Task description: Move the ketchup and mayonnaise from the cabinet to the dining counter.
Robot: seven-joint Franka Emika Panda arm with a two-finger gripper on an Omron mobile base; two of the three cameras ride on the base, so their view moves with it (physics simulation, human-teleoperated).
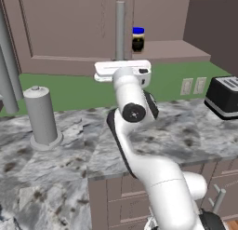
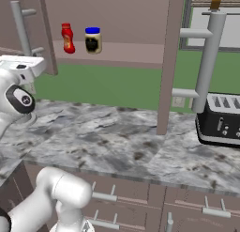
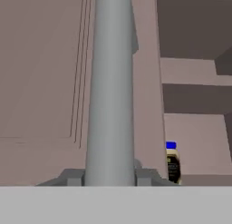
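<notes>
closest to the hand camera, the grey bar handle (image 3: 111, 87) of the cabinet (image 3: 41, 82) door runs up between the gripper (image 3: 110, 177) fingers, which look clamped onto it. one door is already swung open beside the gripper, and the inner shelf shows past its edge. the mayonnaise (image 2: 93, 40) stands on that shelf with the ketchup (image 2: 68, 38) just beside it, both upright and untouched. below lies the marbled bench (image 1: 186, 131), carrying a toaster (image 1: 225, 98) and a grey cylinder (image 1: 41, 116).

my read is that the door is being handled, not the bottles. risks from here: a pull off the hinge arc could make the fingers slide along the smooth bar, and the swinging arm or door could clip the mayonnaise near the shelf front and topple it into the ketchup.
</notes>
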